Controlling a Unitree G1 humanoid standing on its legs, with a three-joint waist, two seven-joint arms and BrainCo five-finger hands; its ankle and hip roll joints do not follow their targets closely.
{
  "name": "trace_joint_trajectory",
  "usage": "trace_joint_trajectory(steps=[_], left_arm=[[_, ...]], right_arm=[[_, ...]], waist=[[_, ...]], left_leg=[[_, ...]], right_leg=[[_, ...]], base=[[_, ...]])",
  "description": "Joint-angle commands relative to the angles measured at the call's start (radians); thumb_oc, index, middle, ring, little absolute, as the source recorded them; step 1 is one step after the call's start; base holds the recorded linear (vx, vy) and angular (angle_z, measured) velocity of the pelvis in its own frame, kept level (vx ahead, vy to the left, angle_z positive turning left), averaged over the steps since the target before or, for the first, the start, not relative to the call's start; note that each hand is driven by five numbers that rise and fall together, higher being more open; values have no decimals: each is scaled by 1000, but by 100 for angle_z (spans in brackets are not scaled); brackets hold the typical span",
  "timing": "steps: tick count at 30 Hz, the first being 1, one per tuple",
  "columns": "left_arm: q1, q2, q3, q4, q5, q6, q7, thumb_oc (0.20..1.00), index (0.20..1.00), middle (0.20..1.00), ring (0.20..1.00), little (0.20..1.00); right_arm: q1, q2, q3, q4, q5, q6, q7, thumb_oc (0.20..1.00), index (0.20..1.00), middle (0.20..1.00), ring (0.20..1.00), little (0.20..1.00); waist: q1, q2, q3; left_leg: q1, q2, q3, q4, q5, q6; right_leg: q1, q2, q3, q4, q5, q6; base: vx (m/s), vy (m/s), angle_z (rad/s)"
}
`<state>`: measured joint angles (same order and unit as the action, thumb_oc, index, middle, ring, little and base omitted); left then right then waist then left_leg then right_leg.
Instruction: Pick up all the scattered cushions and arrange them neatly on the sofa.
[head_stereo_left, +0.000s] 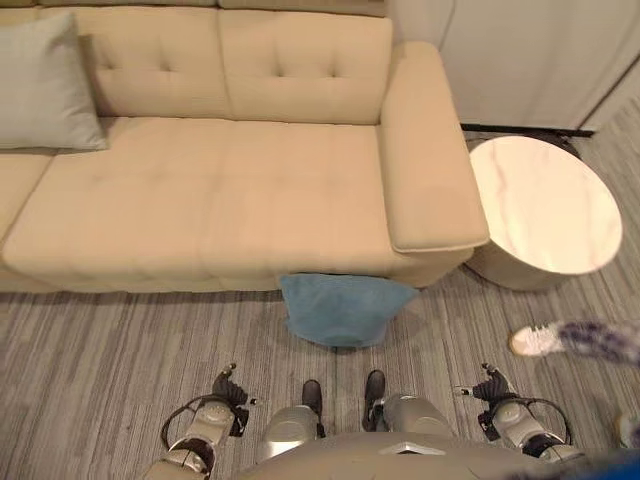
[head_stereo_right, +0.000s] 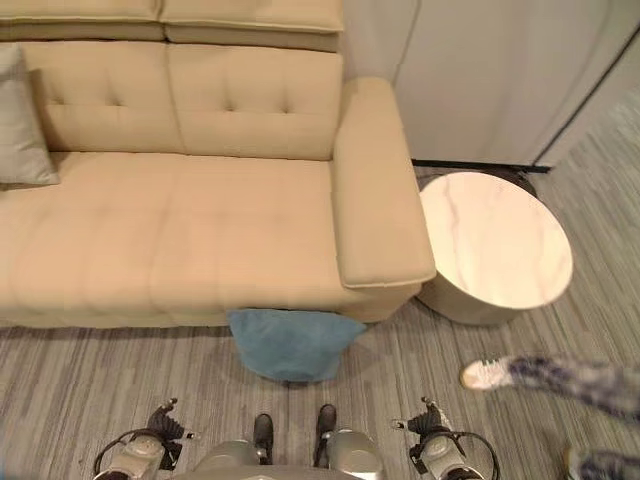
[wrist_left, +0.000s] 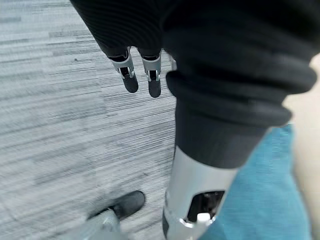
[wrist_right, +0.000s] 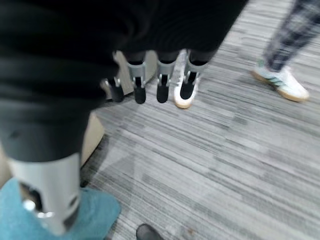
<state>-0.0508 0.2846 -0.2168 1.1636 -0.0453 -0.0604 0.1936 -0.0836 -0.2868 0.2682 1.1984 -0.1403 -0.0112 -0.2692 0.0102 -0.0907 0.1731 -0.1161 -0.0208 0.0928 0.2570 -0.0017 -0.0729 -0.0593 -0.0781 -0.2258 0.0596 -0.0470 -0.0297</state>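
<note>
A blue cushion (head_stereo_left: 342, 308) lies on the carpet, leaning against the front of the beige sofa (head_stereo_left: 200, 200). A pale grey-blue cushion (head_stereo_left: 45, 85) stands against the sofa's backrest at the far left. My left hand (head_stereo_left: 228, 392) hangs low near the view's bottom edge, left of the blue cushion and apart from it. Its fingers (wrist_left: 142, 75) are straight and hold nothing. My right hand (head_stereo_left: 492, 390) hangs low to the cushion's right, and its fingers (wrist_right: 150, 82) are relaxed and empty over the carpet. The blue cushion (wrist_left: 265, 200) shows in both wrist views.
A round white marble side table (head_stereo_left: 545, 200) stands beside the sofa's right armrest (head_stereo_left: 425, 150). A person's leg and white shoe (head_stereo_left: 535, 340) are on the carpet at the right, close to my right hand. Grey striped carpet covers the floor.
</note>
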Motion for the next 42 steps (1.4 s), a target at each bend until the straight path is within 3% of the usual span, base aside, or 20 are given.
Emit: trace_joint_trajectory(steps=[1,4,5,8,13,14,16,17,18,22,24,27,30,31,34,42], left_arm=[[-8,-12,-19,11,34,-14,-9,1000,1000,1000,1000,1000],[-8,-9,-24,23,38,-4,-7,1000,1000,1000,1000,1000],[-10,-11,-30,25,42,-3,-10,1000,1000,1000,1000,1000],[-6,-8,-32,25,57,-1,-13,1000,1000,1000,1000,1000],[-20,34,-4,19,45,-4,4,1000,1000,1000,1000,1000],[-22,43,-2,17,41,-7,5,1000,1000,1000,1000,1000],[-19,49,2,15,37,-11,5,1000,1000,1000,1000,1000],[-20,49,16,11,22,-16,8,1000,1000,1000,1000,1000],[-21,48,14,0,19,-18,8,1000,1000,1000,1000,1000],[-36,36,7,-22,-3,-21,9,1000,1000,1000,1000,1000],[-67,39,9,-58,-50,-29,20,1000,1000,1000,1000,1000],[-137,46,3,-179,-160,-71,71,1000,1000,1000,1000,1000],[-176,54,-2,-264,-219,-94,114,1000,1000,1000,1000,1000],[-207,53,-8,-283,-244,-106,138,1000,1000,1000,1000,1000],[-249,55,-18,-334,-270,-121,164,1000,1000,1000,1000,1000],[-372,77,-12,-516,-306,-182,239,1000,1000,1000,1000,1000]], right_arm=[[-26,-61,16,1,16,-17,-17,1000,1000,1000,1000,1000],[-22,-61,18,2,11,-10,-18,1000,1000,1000,1000,1000],[-18,-60,17,6,7,-10,-13,1000,1000,1000,1000,1000],[-10,-44,14,8,-10,-7,-7,1000,1000,1000,1000,1000],[-47,-23,32,-16,-31,10,-9,1000,1000,1000,1000,1000],[-54,-20,38,-24,-32,8,-10,1000,1000,1000,1000,1000],[-55,-20,40,-26,-30,4,-11,1000,1000,1000,1000,1000],[-58,-22,37,-22,-30,5,-14,1000,1000,1000,1000,1000],[-55,-25,35,-18,-28,4,-16,1000,1000,1000,1000,1000],[-54,-33,20,-22,-3,1,-35,1000,1000,1000,1000,1000],[-72,-39,-19,-60,58,-9,-59,1000,1000,1000,1000,1000],[-114,-63,-96,-218,192,-50,-131,1000,1000,1000,1000,1000],[-145,-80,-111,-322,227,-73,-193,1000,1000,1000,1000,1000],[-174,-77,-106,-344,244,-85,-220,1000,1000,1000,1000,1000],[-222,-76,-101,-386,264,-107,-253,1000,1000,1000,1000,1000],[-395,-85,-86,-534,326,-215,-293,1000,1000,1000,1000,1000]], waist=[[-13,-18,1],[-9,-21,-11],[-11,-9,-22],[-17,1,-36],[-3,-1,-17],[4,3,-12],[7,2,-14],[21,-1,-10],[14,-4,-13],[8,-6,-15],[-2,-3,22],[-25,12,100],[-37,32,116],[-37,43,126],[-44,53,136],[-54,80,174]], left_leg=[[-44,27,-36,67,-143,7],[-41,95,-52,-55,-80,-1],[-16,112,-62,-128,-59,-7],[36,85,-66,-168,-59,-3],[47,36,-21,-186,-78,53],[48,34,-11,-196,-77,61],[56,25,-2,-217,-71,63],[51,21,13,-218,-68,57],[45,17,11,-220,-65,55],[31,30,25,-233,-61,48],[-19,34,20,-214,-58,47],[-215,37,22,-123,-42,38],[-358,41,18,-64,-29,31],[-412,57,9,-28,-56,21],[-528,71,4,23,-54,18],[-884,86,-19,144,-50,22]], right_leg=[[41,3,-20,-85,19,122],[48,-4,-8,-82,8,131],[57,-3,-9,-82,-2,133],[71,-31,2,-67,5,147],[-25,-96,56,35,51,200],[-39,-103,42,50,55,199],[-37,-93,9,43,53,192],[-26,-103,-54,-2,62,199],[-24,-87,-20,-28,64,197],[-28,-85,-32,-65,79,196],[-76,-87,-26,-53,84,192],[-264,-97,-17,18,102,176],[-408,-108,-14,70,106,165],[-462,-106,-8,103,82,169],[-575,-116,0,147,83,165],[-952,-146,51,304,80,163]], base=[[77,55,-25],[142,167,-8],[188,297,-34],[152,334,-25],[-10,304,-42],[-75,246,-68],[-17,80,-60],[-10,-31,-28],[-1,-92,-6],[1,-106,5],[-218,-112,3],[-344,-71,-6],[-220,-37,-6],[-53,-35,9],[-108,-39,0],[-113,-2,0]])
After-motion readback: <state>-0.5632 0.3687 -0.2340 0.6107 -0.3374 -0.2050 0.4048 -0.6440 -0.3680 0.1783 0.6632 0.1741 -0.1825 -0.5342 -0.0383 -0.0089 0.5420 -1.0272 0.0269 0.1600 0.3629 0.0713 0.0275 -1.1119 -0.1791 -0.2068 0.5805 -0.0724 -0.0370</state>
